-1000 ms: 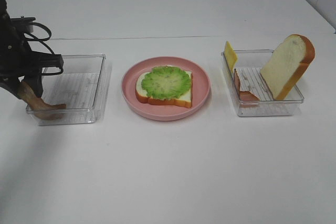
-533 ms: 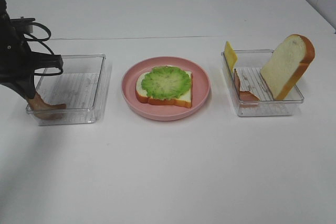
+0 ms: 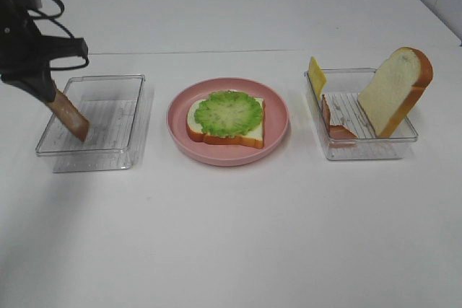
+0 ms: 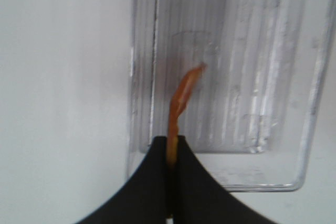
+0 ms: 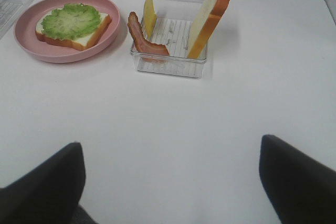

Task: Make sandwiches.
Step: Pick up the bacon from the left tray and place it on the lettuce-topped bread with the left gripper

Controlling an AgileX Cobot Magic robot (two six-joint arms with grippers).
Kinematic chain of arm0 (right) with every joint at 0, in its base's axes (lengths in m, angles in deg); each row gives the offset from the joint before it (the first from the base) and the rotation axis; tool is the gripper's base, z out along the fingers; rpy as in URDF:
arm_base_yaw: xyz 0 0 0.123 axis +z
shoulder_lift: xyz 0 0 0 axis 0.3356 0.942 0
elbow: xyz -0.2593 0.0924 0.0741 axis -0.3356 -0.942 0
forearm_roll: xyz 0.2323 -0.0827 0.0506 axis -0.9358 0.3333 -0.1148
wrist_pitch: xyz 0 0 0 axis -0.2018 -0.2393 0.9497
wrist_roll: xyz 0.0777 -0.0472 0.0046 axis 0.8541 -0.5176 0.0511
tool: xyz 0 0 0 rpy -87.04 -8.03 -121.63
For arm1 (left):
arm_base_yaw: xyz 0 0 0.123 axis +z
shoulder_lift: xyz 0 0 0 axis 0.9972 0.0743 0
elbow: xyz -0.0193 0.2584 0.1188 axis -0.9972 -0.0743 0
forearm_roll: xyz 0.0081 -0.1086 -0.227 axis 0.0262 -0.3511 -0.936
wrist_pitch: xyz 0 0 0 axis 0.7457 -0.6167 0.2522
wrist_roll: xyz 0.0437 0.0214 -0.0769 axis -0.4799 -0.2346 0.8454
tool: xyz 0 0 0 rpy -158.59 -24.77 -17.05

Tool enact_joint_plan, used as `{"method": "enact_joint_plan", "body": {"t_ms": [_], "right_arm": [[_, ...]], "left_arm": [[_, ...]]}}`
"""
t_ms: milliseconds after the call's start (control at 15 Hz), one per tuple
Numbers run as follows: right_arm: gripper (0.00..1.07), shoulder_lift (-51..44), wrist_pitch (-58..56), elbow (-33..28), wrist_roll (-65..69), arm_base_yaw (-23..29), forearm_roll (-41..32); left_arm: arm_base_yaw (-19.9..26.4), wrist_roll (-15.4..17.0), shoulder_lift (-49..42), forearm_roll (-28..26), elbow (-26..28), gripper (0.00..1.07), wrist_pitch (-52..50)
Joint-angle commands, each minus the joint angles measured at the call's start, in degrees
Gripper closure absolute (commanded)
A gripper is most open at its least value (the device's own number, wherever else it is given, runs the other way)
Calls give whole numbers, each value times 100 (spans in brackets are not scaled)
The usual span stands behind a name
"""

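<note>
My left gripper (image 3: 45, 90) is shut on a brown meat slice (image 3: 71, 115) and holds it dangling above the left clear tray (image 3: 137, 117). In the left wrist view the slice (image 4: 181, 95) hangs from the closed jaws (image 4: 171, 153) over the tray (image 4: 252, 77). A pink plate (image 3: 278, 117) in the middle holds a bread slice topped with lettuce (image 3: 227, 115). The right tray (image 3: 361, 151) holds an upright bread slice (image 3: 395, 88), cheese (image 3: 316, 73) and bacon (image 3: 333, 124). My right gripper (image 5: 170, 182) is open and empty, well short of that tray (image 5: 168, 64); it is out of the high view.
White table all around. In the right wrist view the plate (image 5: 31, 45) lies to one side of the right tray, which holds the bread (image 5: 210, 17), cheese (image 5: 149, 11) and bacon (image 5: 142, 38).
My left gripper has risen with the meat slice, lifting it off the left tray's floor; it now hangs free. Nothing else moved.
</note>
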Motion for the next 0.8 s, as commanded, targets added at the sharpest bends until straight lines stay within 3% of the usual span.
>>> {"method": "enact_joint_plan", "body": {"t_ms": [67, 333, 600, 800], "right_arm": [[22, -52, 52, -6, -23, -6, 23], [22, -52, 52, -6, -23, -6, 23], [22, -52, 52, -6, -23, -6, 23], [22, -52, 52, -6, -23, -6, 23]], "left_arm": [[-29, -407, -189, -722, 286, 107, 34], [-327, -1473, -172, -2447, 607, 107, -269], [-934, -2212, -69, -3696, 607, 107, -980], [-1272, -3054, 298, -5025, 607, 107, -1220]]}}
